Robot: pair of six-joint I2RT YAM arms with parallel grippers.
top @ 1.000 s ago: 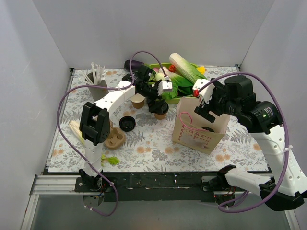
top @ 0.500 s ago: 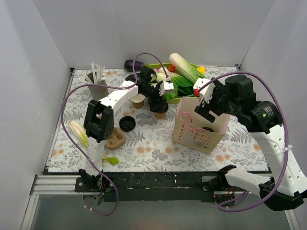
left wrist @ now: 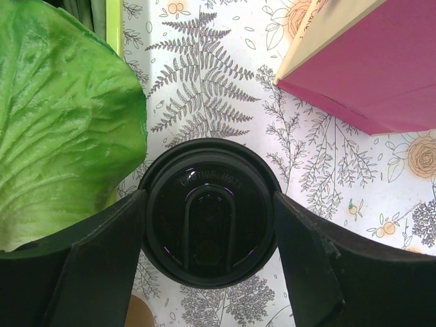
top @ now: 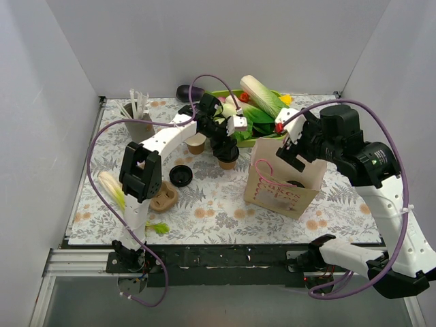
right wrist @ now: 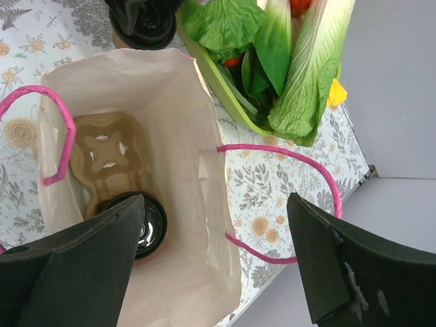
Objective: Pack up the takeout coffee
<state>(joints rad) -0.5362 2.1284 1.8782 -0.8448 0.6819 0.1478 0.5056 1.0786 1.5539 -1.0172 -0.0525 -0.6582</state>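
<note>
Black-lidded cup (left wrist: pixel 210 204) pinched between left gripper (left wrist: pixel 208 235) jaws, likely for lifting; right gripper (right wrist: pixel 212 257) wide open, empty, above bag (right wrist: pixel 197 129).

a lab test cell: plain grey walls (top: pixel 61 82) enclose a floral tabletop (top: pixel 218 197).

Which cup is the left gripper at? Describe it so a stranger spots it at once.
Find the paper bag with pink handles. Just left of it, before the green vegetable tray, a tan cup stands between the fingers of the left gripper. Unlike the open cup beside it, it wears a black lid.
</note>
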